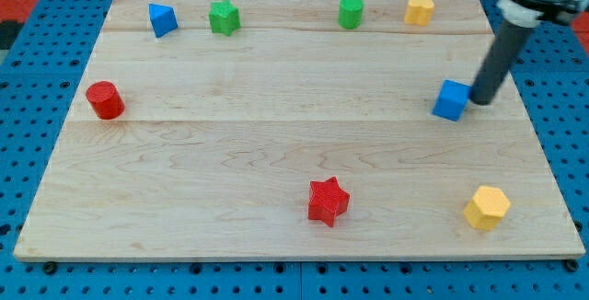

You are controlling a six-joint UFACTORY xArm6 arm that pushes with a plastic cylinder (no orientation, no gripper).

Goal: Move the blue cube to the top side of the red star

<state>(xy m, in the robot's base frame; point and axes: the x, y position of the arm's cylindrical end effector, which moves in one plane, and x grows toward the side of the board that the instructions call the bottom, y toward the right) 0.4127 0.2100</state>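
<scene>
The blue cube [451,100] sits on the wooden board at the view's right, about mid-height. The red star [328,200] lies near the view's bottom, a little right of centre, well down and left of the cube. My tip [480,102] is at the cube's right side, touching or almost touching it. The dark rod slants up to the view's top right.
A red cylinder [105,99] stands at the left. Along the top edge are a blue triangular block [162,19], a green cube-like block [224,17], a green cylinder [350,12] and a yellow block [420,9]. A yellow hexagonal block [486,207] sits at the bottom right.
</scene>
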